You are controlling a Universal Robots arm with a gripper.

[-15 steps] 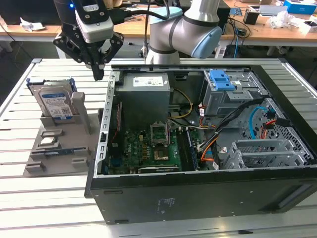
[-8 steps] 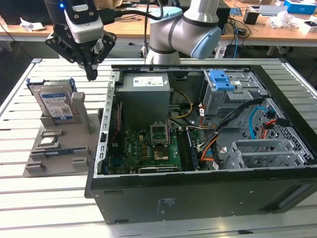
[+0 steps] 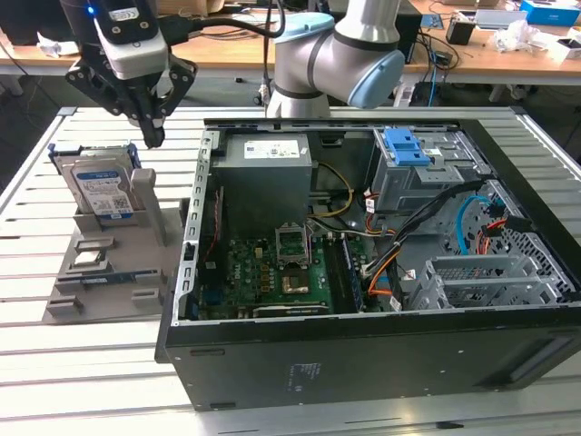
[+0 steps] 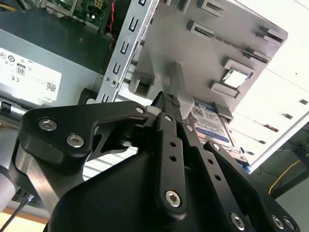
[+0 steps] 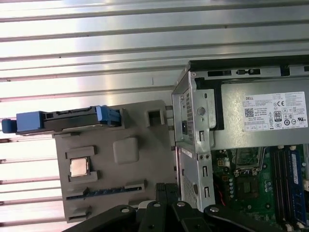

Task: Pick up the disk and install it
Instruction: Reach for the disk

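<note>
I am hovering my pincer (image 3: 154, 138), fingers together and empty, just above the disk (image 3: 102, 191) standing upright in its grey holder (image 3: 136, 263). For a sound grip, I am judging it needs centring over the disk's top edge.

Bright, even light fills the exterior view. The slatted table (image 3: 54, 381) shines pale with soft reflections. The inside of the computer case (image 3: 363, 363) lies in mild shade, darkest under its near wall, and shadows there are soft. In both wrist views the table glares almost white beside the duller grey tray (image 5: 149, 159).
</note>
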